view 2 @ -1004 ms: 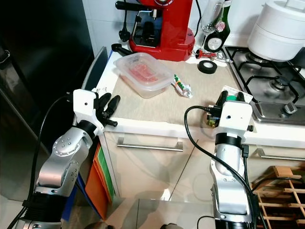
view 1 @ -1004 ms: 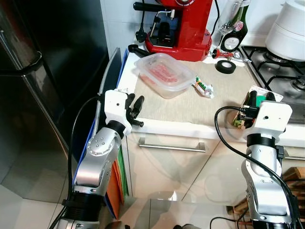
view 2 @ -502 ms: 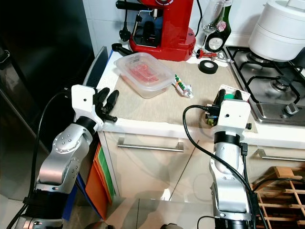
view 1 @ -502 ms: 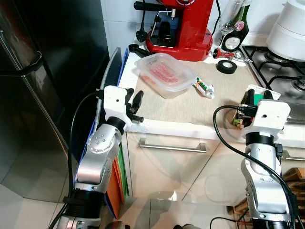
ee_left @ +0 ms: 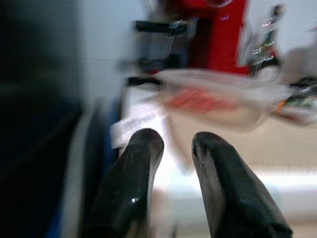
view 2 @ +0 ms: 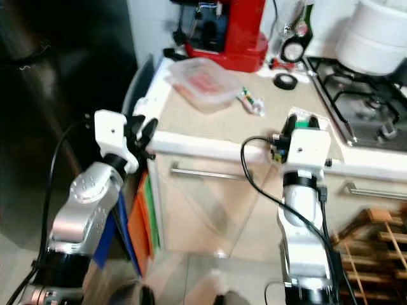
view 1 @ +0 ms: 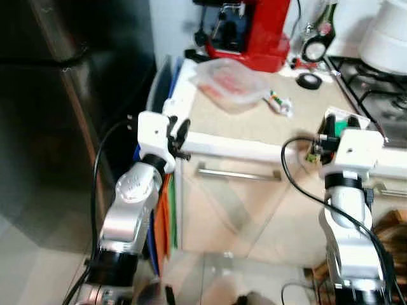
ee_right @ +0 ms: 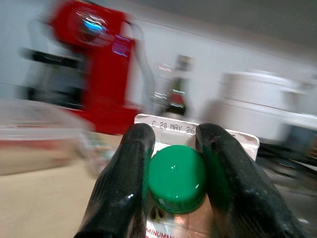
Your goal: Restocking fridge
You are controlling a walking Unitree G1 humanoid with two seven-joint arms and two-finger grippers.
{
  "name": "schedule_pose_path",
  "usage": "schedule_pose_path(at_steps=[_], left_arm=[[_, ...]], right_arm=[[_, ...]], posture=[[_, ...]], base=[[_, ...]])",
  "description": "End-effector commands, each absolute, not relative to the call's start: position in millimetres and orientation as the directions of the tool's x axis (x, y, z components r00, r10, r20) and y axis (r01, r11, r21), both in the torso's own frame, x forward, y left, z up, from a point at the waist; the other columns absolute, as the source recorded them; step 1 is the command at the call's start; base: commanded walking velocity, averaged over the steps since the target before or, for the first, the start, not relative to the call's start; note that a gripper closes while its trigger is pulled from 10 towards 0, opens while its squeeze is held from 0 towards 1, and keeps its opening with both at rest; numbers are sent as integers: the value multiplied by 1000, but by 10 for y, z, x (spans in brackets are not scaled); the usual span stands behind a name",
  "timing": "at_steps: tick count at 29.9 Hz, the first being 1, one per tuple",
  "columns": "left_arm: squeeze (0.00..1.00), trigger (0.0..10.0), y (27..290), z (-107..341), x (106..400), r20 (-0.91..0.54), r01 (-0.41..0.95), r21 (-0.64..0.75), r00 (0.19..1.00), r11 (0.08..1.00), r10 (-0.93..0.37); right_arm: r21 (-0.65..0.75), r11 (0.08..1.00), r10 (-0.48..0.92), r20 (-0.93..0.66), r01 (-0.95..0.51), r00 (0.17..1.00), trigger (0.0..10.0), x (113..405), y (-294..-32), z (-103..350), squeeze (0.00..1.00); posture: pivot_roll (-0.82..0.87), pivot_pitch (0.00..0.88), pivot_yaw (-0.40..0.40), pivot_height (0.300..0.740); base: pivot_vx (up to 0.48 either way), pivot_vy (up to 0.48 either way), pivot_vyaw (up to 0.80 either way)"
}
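The dark fridge (view 1: 57, 114) stands at the left with its door closed. On the counter (view 1: 254, 143) sits a clear lidded container (view 1: 232, 84) with pink food inside. My right gripper (view 1: 337, 126) hovers at the counter's front edge, shut on a white carton (ee_right: 198, 130) around its green cap (ee_right: 177, 178). My left gripper (view 1: 177, 130) is at the counter's left front corner, between fridge and cabinet. Its fingers (ee_left: 136, 163) are a little apart, open, with nothing between them. The views are blurred.
A red coffee machine (view 1: 254, 32), a small tube (view 1: 280, 101) and a black tape roll (view 1: 310, 81) are on the counter. A gas hob (view 1: 381, 82) is at the right. Orange and green boards (view 1: 166, 210) stand beside the cabinet; its drawer handle (view 1: 238, 173) faces me. A wooden rack (view 2: 375, 241) is low right.
The whole picture has shifted and blurred: the camera has drawn back from the counter, with more floor in view. Both arms keep their pose; the carton stays in the right gripper.
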State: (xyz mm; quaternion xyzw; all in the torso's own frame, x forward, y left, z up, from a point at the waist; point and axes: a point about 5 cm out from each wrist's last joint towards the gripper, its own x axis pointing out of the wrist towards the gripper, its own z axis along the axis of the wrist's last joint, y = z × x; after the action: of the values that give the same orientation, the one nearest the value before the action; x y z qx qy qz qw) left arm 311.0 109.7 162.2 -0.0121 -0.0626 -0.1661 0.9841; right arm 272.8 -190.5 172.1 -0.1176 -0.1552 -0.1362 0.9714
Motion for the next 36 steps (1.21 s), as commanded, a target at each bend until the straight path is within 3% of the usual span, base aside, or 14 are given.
schedule_pose_path(at_steps=[1, 19, 30, 35, 36], left_arm=[[0, 10000, 1092, 1632, 3122, 126, 323, 9, 939, 946, -321], [0, 10000, 1074, 1613, 3124, 123, 337, 6, 934, 941, -335], [0, 10000, 1089, 1572, 3134, 112, 324, 5, 940, 946, -323], [0, 10000, 1160, 1522, 3148, 95, 278, -16, 957, 960, -276], [0, 10000, 1319, 1392, 3172, 33, 171, -62, 985, 983, -170]], right_arm=[[-188, 938, -224, 313, 292, 923, 0, 2721, -1892, 1676, 0], [-192, 941, -216, 299, 280, 930, 0, 2737, -1882, 1640, 0], [-153, 973, -139, 205, 172, 969, 0, 2763, -1797, 1473, 0], [-20, 991, -126, 141, 130, 982, 0, 2773, -1839, 1363, 0], [77, 995, -67, 83, 61, 994, 0, 2805, -1848, 1259, 0]], posture=[[101, 0, -22, 730], [98, 0, -23, 730], [96, 0, -29, 730], [91, 0, -23, 730], [91, 0, -24, 730]], base=[[-274, 0, 0], [-277, 0, 0], [-280, 0, 0], [-162, 0, 0], [0, 0, 0]])
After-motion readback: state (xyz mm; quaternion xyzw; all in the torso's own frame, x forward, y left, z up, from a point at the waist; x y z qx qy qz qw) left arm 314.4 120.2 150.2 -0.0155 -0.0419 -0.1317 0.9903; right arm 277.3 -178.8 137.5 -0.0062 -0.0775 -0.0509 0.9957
